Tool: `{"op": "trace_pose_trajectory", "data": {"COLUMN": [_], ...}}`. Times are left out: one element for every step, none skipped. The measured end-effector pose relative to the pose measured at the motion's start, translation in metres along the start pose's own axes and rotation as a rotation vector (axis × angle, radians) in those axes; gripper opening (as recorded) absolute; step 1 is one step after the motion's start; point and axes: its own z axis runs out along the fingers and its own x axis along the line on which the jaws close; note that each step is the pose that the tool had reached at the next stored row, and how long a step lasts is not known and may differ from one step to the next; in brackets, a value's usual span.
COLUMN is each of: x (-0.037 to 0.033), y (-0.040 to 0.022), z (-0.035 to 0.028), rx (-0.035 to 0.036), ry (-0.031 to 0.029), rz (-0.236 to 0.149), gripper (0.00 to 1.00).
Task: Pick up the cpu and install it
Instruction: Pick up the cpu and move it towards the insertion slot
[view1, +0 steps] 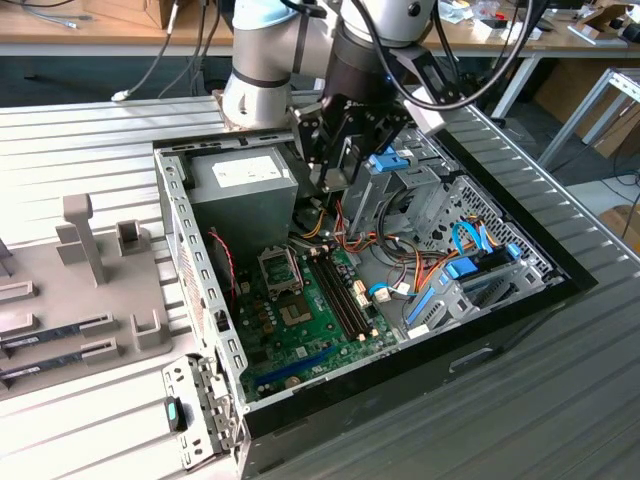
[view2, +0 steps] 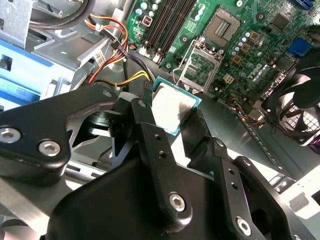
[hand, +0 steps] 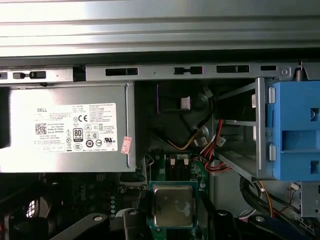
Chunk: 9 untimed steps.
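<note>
My gripper (view2: 172, 106) is shut on the cpu (view2: 169, 111), a small square chip with a silver-grey top and a green edge, gripped by two opposite edges between the black fingers (view2: 150, 130). The first wrist view has the cpu (hand: 172, 206) lying flat between the fingertips. In the exterior view the gripper (view1: 335, 175) hangs over the back part of the open computer case, above and behind the motherboard (view1: 300, 325). The CPU socket (view2: 220, 25) lies bare on the board, its metal lid (view2: 197, 70) hinged open toward the gripper. The socket (view1: 280, 268) sits below and in front of the gripper.
The grey power supply (view1: 240, 185) fills the case's back corner beside the gripper. Memory slots (view1: 340, 295), bundled cables (view1: 400, 270) and blue-trimmed drive bays (view1: 470, 270) lie to the exterior view's right. A fan (view2: 295, 107) sits at the board's edge. A grey fixture tray (view1: 80, 290) holds parts outside the case.
</note>
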Motion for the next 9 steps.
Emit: {"op": "trace_pose_trajectory", "data": {"x": [0.0, -0.0001, -0.0001, -0.0001, -0.0001, -0.0001, -0.0002, -0.0002, -0.0002], "y": [-0.0009, -0.0016, -0.0025, -0.0035, -0.0042, -0.0048, -0.0067, -0.0078, -0.0092], "z": [0.0003, 0.0006, 0.0009, 0.0012, 0.0014, 0.0015, 0.002, 0.0023, 0.0026], "rx": [0.0, -0.0001, 0.0, 0.0, 0.0, 0.0, 0.0, 0.0, 0.0], "ry": [0.0, -0.0001, 0.0, 0.0, -0.0001, 0.0, 0.0, 0.0, 0.0], "rz": [0.0, 0.0, 0.0, 0.0, 0.0, 0.0, 0.0, 0.0, 0.0], "gripper": [0.47, 0.47, 0.47, 0.47, 0.47, 0.47, 0.47, 0.47, 0.47]}}
